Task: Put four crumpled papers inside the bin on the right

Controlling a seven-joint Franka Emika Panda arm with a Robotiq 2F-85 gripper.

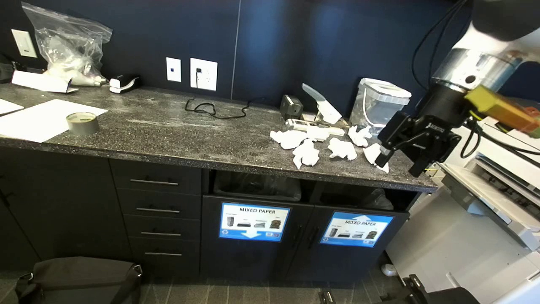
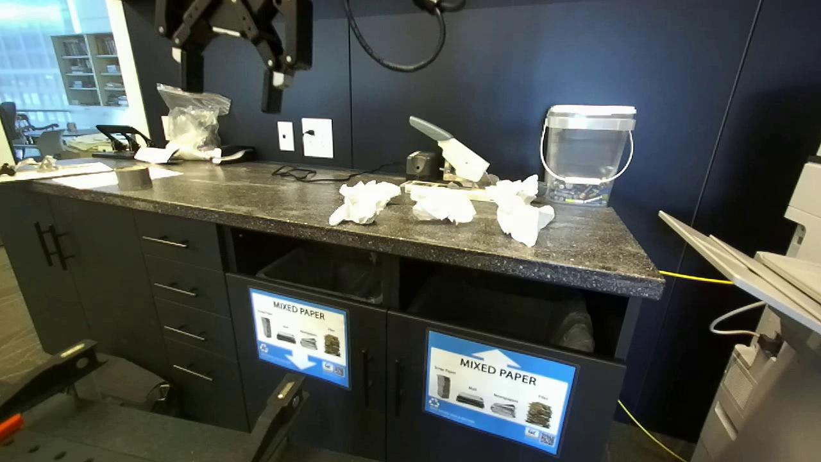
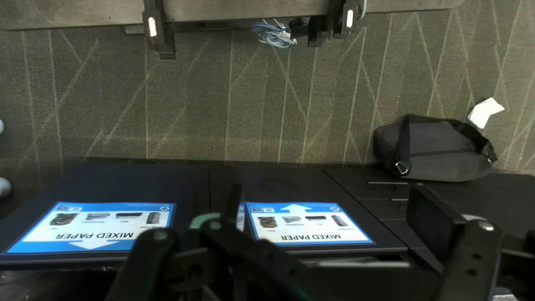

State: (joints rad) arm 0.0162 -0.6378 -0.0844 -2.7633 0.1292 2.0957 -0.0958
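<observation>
Several white crumpled papers lie near the right end of the dark counter, such as one at the front (image 1: pixel 306 153) and another beside it (image 1: pixel 342 148). In an exterior view the left paper (image 2: pixel 365 200) and the middle paper (image 2: pixel 442 205) sit apart from a cluster (image 2: pixel 523 218). The right bin, with a plastic liner (image 2: pixel 579 326), sits in the open slot under the counter's right end; its inside is dark. My gripper (image 1: pixel 400 164) is open with nothing between its fingers, seen also in an exterior view (image 2: pixel 232 83) and the wrist view (image 3: pixel 332 211). The wrist view shows no crumpled paper on the counter.
A left bin (image 2: pixel 327 273) sits in the neighbouring slot. A clear lidded bucket (image 2: pixel 587 154) and a large stapler (image 2: pixel 463 160) stand behind the papers. A printer (image 1: pixel 476 228) is at the counter's right. A tape roll (image 1: pixel 82 123) and a bag (image 1: pixel 84 278) are at left.
</observation>
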